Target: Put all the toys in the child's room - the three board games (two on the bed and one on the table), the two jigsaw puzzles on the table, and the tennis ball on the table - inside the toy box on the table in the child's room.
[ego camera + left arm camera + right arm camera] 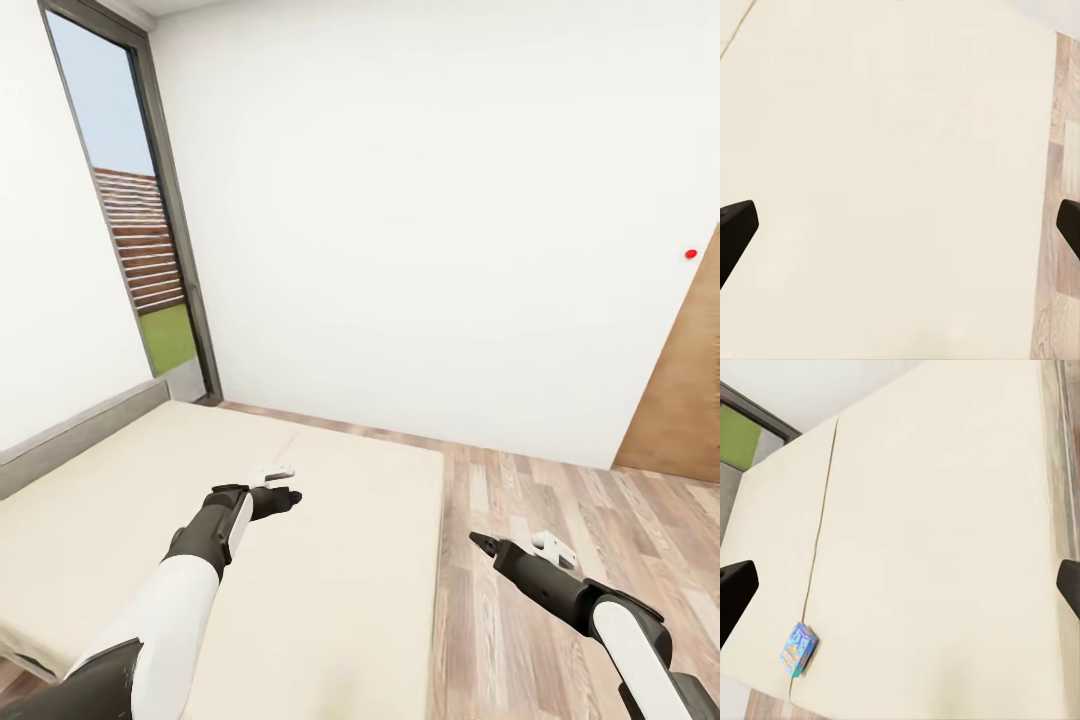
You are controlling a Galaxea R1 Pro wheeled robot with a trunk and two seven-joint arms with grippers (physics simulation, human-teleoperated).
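Head view: I am facing the bed [330, 520], its beige cover bare in front of me, wood floor [560, 520] to my right, a tall window [130, 210] at the far left corner and a brown door [685, 390] at the right edge. Left gripper [284, 496] hangs over the mattress; right gripper [482, 541] hangs over the floor just beside the bed edge.

Left wrist view: both fingertips [736, 229] sit at opposite edges, wide apart, nothing between them; mattress below. Right wrist view: same spread, fingertips [735, 592] far apart and empty.

Right wrist view also gives me one board game [798, 649]: a small box with blue, multicoloured print, lying flat on the mattress beside the seam and close to one edge of the bed.

Handling judgement: likely a light, stiff cardboard box with smooth printed faces. Lying flat on a soft cover, it may sink and slide when pushed. I would pinch it across the short sides, or lift one edge first.

The second bed game: location unknown.
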